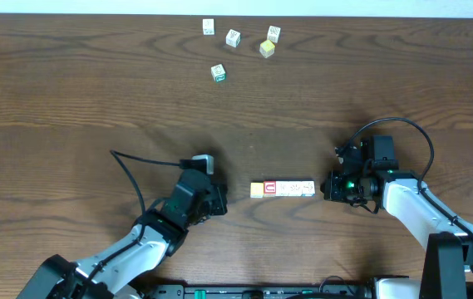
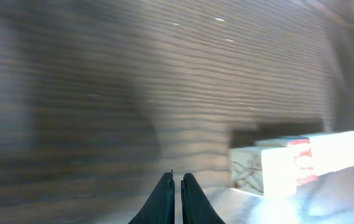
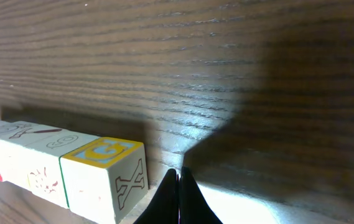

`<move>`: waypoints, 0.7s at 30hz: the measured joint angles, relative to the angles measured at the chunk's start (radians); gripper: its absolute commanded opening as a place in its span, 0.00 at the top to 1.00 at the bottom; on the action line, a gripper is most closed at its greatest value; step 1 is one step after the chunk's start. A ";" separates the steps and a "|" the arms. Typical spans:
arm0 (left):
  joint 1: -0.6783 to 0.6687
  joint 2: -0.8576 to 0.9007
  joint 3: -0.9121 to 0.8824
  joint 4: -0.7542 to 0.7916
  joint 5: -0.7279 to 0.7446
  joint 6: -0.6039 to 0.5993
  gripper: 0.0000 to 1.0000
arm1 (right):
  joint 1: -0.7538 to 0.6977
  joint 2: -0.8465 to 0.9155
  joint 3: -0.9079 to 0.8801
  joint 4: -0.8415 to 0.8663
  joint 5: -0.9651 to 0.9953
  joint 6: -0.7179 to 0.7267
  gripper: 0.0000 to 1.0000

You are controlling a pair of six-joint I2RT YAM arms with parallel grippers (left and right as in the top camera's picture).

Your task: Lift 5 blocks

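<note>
Blocks (image 1: 283, 188) in row, likely light, stiff.
Jaws both clenched empty; near row's ends, 9 and 3 o'clock.

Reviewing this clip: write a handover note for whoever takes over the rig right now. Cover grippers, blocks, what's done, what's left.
Left gripper: shut, empty, a little short of the row's yellow-orange end.
Right gripper: shut, empty, close beside the opposite end block; contact unclear.
Blocks: five in one tight row on the table, between the arms.
Done: row lined up, nothing lifted.
Left: probably press in from both ends and raise all five together.
Five loose cubes at the far edge: not part of the row.
</note>
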 measured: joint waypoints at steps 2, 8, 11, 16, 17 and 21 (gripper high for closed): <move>-0.018 0.001 0.000 0.010 0.000 0.000 0.93 | 0.000 0.000 0.000 0.000 -0.008 -0.002 0.99; -0.031 0.037 0.000 0.020 0.000 0.000 0.93 | 0.004 0.000 0.000 0.006 -0.024 -0.007 0.99; -0.031 0.057 0.000 0.036 0.000 0.004 0.93 | 0.019 0.000 0.000 0.011 -0.033 -0.013 0.99; -0.031 0.070 0.000 0.058 0.001 0.012 0.93 | 0.039 0.000 0.000 0.012 -0.042 -0.016 0.99; -0.031 0.070 0.000 0.072 0.005 0.013 0.92 | 0.039 0.000 0.000 0.012 -0.042 -0.019 0.99; -0.031 0.070 0.000 0.106 0.018 0.015 0.93 | 0.039 0.000 0.000 0.012 -0.044 -0.023 0.99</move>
